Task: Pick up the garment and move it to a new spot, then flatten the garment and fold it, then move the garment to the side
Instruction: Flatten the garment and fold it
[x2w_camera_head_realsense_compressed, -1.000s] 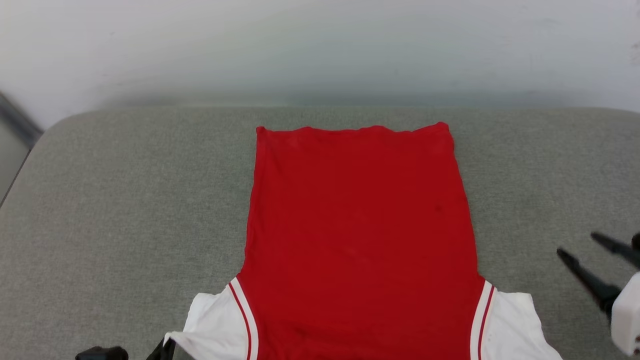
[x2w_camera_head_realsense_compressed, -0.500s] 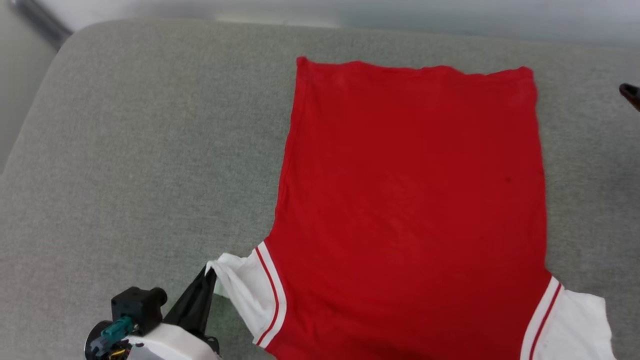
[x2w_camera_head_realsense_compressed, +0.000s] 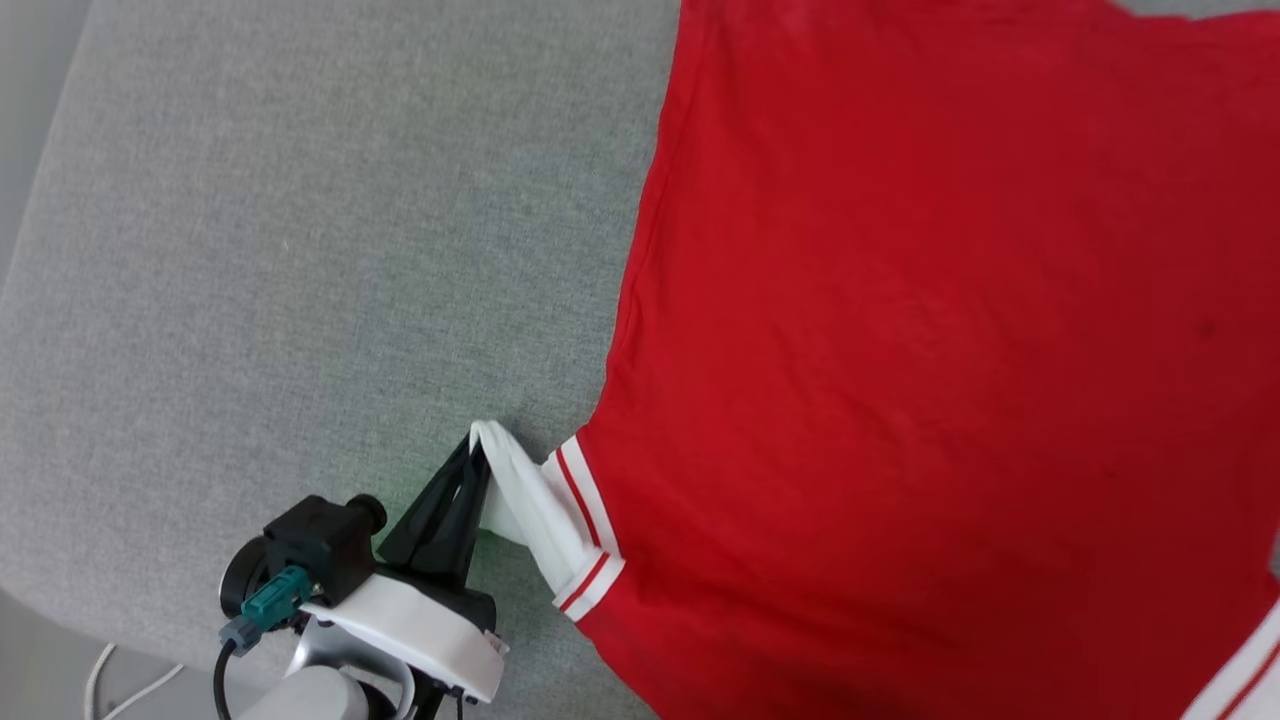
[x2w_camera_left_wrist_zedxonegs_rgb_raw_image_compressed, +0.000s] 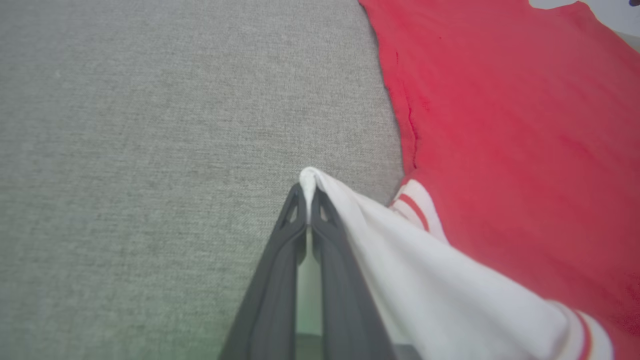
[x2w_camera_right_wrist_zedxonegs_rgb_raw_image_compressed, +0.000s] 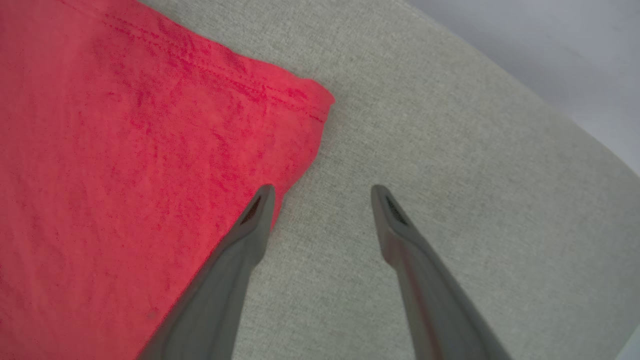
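At the left of the head view lies the bare grey surface. Near its front edge the left tool has its two dark fingers clamped together on the tip of the white sleeve on the robot's left, which stands up in a small peak. The left wrist view shows the same pinch, with white fabric draped over one finger and running down to the red-and-white trim. To the right of that, the garment lies flat on the surface. Its plain red side is up and no lettering shows, so it is probably chest down, and its body spreads beyond the frame. Further right, in the right wrist view, the right tool hangs with its fingers apart and nothing between them. One finger crosses the red edge, the other is over bare surface, and both are near the hem corner. The step in hand looks like folding the sleeve in over the body. To do it well, the left tool should lift just enough to clear the cloth. It should then carry the sleeve across the striped trim line and lay it flat before letting go. Pulling high or sideways would likely drag and wrinkle the body, and the right tool could pin the far edge.
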